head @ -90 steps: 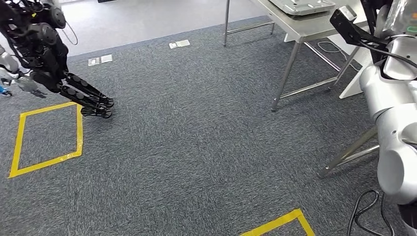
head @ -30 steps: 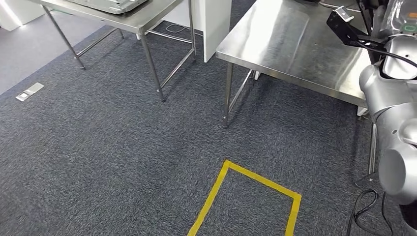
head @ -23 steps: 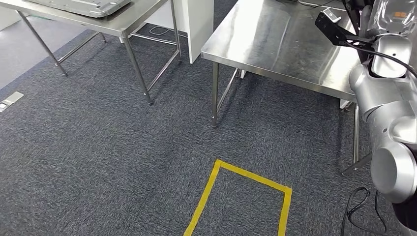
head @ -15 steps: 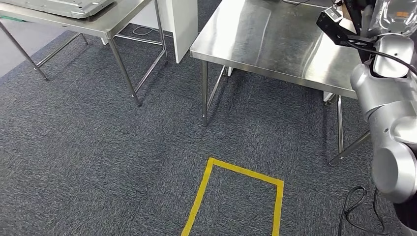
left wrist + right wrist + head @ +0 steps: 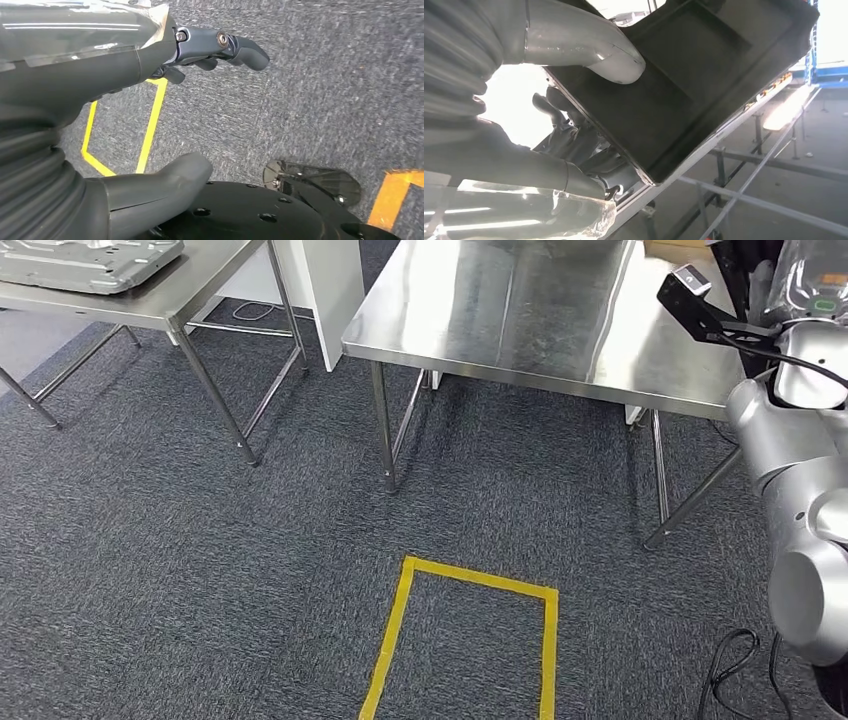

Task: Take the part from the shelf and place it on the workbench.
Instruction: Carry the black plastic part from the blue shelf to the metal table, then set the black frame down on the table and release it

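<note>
Right hand point(image 5: 574, 125) grips part point(image 5: 704, 80); workbench point(image 5: 520, 310) beyond yellow tape square point(image 5: 465, 640)

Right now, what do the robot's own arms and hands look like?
The right arm is glossy silver with rounded joint shells and a black cable along it. A black bracket carrying a small camera juts out near the wrist. Each hand, left hand and right hand, has a grey ribbed cover, a thick grey thumb, darker fingers and clear plastic wrap.

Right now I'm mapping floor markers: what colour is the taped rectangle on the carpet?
Yellow; the taped rectangle shows best in the head view.
</note>
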Tool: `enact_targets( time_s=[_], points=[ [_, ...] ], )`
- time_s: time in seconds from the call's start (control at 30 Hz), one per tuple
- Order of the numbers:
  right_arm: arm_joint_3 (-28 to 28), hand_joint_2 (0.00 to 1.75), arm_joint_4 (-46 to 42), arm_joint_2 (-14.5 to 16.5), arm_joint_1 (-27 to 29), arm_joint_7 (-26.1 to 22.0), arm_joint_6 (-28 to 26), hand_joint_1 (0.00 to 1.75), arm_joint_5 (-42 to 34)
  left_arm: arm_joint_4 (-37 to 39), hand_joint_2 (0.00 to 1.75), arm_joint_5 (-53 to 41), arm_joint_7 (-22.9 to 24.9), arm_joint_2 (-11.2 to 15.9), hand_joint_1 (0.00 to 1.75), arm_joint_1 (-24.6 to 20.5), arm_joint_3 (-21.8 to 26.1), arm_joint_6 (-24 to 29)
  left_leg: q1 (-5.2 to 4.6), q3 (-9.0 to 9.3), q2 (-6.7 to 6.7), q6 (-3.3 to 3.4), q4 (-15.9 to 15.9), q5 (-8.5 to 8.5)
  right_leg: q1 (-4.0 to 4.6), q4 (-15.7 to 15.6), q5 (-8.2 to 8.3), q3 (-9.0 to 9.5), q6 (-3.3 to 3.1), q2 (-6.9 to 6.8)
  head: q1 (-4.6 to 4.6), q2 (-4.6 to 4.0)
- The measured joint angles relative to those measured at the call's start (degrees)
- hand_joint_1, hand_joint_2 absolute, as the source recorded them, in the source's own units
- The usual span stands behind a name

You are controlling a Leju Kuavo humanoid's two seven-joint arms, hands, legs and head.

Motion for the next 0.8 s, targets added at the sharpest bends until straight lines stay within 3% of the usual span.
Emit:
enact_targets(
  time_s=[0.03, 0.1, 0.17, 0.2, 0.23, 0.3, 0.33, 0.37, 0.5, 0.53, 0.6, 0.67, 0.7, 0.73, 0.8],
  points=[
    [0.1, 1.75, 0.0, 0.1, 0.0, -0.1, 0.0, 1.75, 0.0, 0.0, 1.75, -0.1, -0.2, 0.0, 0.00, 0.0, 0.0, -0.1, 0.07, -1.04, -0.87, -0.36, 2.2, -1.42, -0.17, 0.0, 0.06, -0.01, -0.32, 0.14, -0.19, 0.00],
    [0.4, 1.75, 0.0, 0.5, 0.0, -0.2, 0.0, 1.75, 0.0, 0.0, 1.75, -0.2, -0.5, 0.0, 0.00, -0.1, 0.0, -0.3, 0.16, -4.65, -2.33, -0.85, 9.7, -5.13, -0.06, -0.1, 0.05, -0.10, -0.80, 0.45, -0.55, 0.00],
    [0.6, 1.75, 0.0, 1.1, 0.0, -0.3, 0.1, 1.75, 0.0, 0.0, 1.75, -0.3, -0.6, 0.0, 0.00, -0.1, 0.0, -0.3, 0.17, -7.55, -2.63, -0.86, 15.1, -6.50, 0.19, 0.0, 0.04, -0.14, -0.97, 0.96, -0.63, 0.00],
    [0.7, 1.75, 0.0, 1.3, 0.0, -0.3, 0.2, 1.75, 0.1, 0.0, 1.75, -0.3, -0.6, 0.0, 0.00, 0.0, 0.0, -0.3, 0.16, -7.64, -2.67, -0.71, 14.9, -5.58, 0.30, 0.0, 0.02, -0.10, -0.99, 1.25, -0.66, 0.00],
    [0.8, 1.75, 0.0, 1.6, 0.0, -0.3, 0.2, 1.75, 0.1, 0.0, 1.75, -0.3, -0.6, 0.0, 0.00, 0.0, 0.0, -0.3, 0.16, -6.67, -2.70, -0.47, 12.5, -3.79, 0.38, 0.0, 0.01, -0.02, -1.00, 1.53, -0.68, 0.00],
    [0.9, 1.75, 0.0, 1.9, -0.1, -0.3, 0.2, 1.75, 0.1, 0.0, 1.75, -0.4, -0.6, 0.0, 0.00, -0.1, 0.0, -0.2, 0.13, -2.94, -3.07, 0.17, 4.5, 0.09, 0.65, 0.0, -0.06, 0.05, -0.95, 1.99, -0.74, 0.00],
    [0.9, 1.75, 0.0, 2.1, -0.2, -0.3, 0.2, 1.75, 0.1, 0.0, 1.75, -0.4, -0.7, 0.0, 0.00, -0.1, 0.0, -0.2, 0.08, -1.49, -3.25, 0.43, 1.4, 1.16, 0.80, 0.0, -0.10, 0.00, -0.88, 2.16, -0.73, 0.00],
    [0.9, 1.75, 0.0, 2.1, -0.2, -0.3, 0.2, 1.75, 0.1, 0.0, 1.75, -0.4, -0.9, 0.0, 0.00, -0.1, 0.0, -0.2, -0.01, -0.66, -3.41, 0.68, -0.4, 1.55, 0.90, 0.0, -0.15, -0.07, -0.75, 2.27, -0.74, 0.00],
    [0.9, 1.75, 0.0, 2.0, -0.4, -0.3, 0.2, 1.75, 0.1, 0.1, 1.75, -0.3, -1.7, 0.0, 0.00, -0.1, 0.0, -0.6, -0.03, -0.04, -3.04, 1.82, -1.5, 1.74, 0.87, 1.2, -0.87, -0.84, -0.02, 2.02, -0.62, 0.00],
    [0.9, 1.75, 0.0, 1.8, -0.5, -0.3, 0.2, 1.75, 0.1, 0.1, 1.75, -0.3, -1.9, 0.0, 0.00, -0.1, 0.0, -0.7, 0.14, 0.19, -2.93, 2.15, -1.7, 1.84, 0.87, 3.4, -1.80, -1.96, 0.03, 1.73, -0.45, 0.00],
    [0.9, 1.75, 0.0, 1.5, -0.7, -0.3, 0.3, 1.75, 0.1, 0.1, 1.75, -0.2, -2.1, 0.0, 0.00, 0.0, 0.0, -0.9, 0.26, 0.42, -2.87, 2.55, -1.8, 1.72, 0.77, 10.7, -4.52, -5.86, -0.07, 1.23, -0.15, 0.00],
    [0.9, 1.75, 0.1, 1.4, -0.7, -0.3, 0.4, 1.75, 0.2, 0.1, 1.75, -0.1, -2.2, 0.0, 0.00, 0.0, 0.0, -0.9, 0.26, 0.60, -2.83, 2.60, -1.8, 1.42, 0.64, 16.7, -6.04, -9.45, 0.23, 1.13, -0.08, 0.00],
    [1.0, 1.75, 0.1, 1.3, -0.7, -0.3, 0.6, 1.75, 0.2, 0.1, 1.75, -0.1, -2.2, 0.0, 0.00, 0.0, 0.0, -0.9, 0.28, 0.81, -2.81, 2.53, -1.8, 1.20, 0.55, 16.8, -5.50, -9.83, 0.64, 1.06, -0.04, 0.00],
    [1.0, 1.75, 0.1, 1.3, -0.8, -0.3, 0.7, 1.75, 0.2, 0.1, 1.75, -0.1, -2.2, 0.0, 0.00, 0.0, 0.0, -0.9, 0.30, 1.15, -2.80, 2.41, -1.7, 0.93, 0.45, 14.4, -4.01, -8.89, 1.16, 0.91, -0.03, 0.00],
    [1.2, 1.75, 0.1, 1.2, -1.1, -0.3, 1.0, 1.75, 0.2, 0.1, 1.75, -0.1, -2.2, 0.0, 0.00, 0.0, 0.0, -0.9, 0.21, 1.98, -2.78, 1.97, -1.7, 0.17, 0.41, 5.8, -0.24, -4.83, 1.95, 0.26, 0.03, 0.00]
  ],
)
